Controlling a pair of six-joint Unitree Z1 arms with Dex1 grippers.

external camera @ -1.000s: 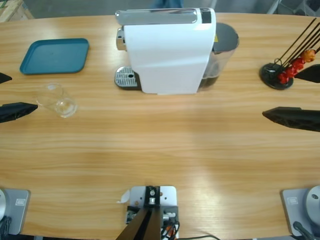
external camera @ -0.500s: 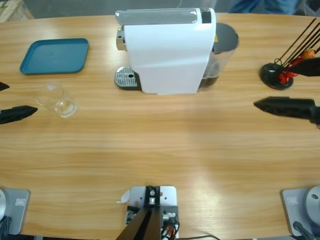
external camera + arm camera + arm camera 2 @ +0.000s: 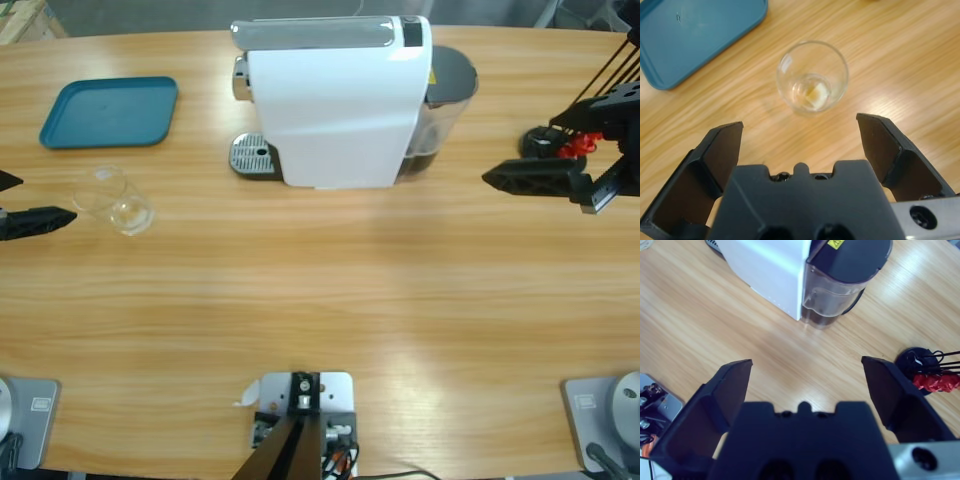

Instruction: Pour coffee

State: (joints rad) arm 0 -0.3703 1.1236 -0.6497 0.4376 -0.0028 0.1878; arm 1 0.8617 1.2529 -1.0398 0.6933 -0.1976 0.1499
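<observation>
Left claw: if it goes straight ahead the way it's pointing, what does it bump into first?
Most likely the clear glass. It sits right ahead of the open left claw, centred between the jaws, with only bare table between them.

From up high I get only the tips of my left gripper (image 3: 22, 203) at the frame's edge; the arm behind it is cut off. My right gripper (image 3: 548, 160) covers part of the capsule stand (image 3: 553, 148), whose rods run out of the picture. In the left wrist view the tray (image 3: 692, 35) is clipped at the top and left. The glass (image 3: 812, 76) holds something pale at its bottom; I can't tell what.
</observation>
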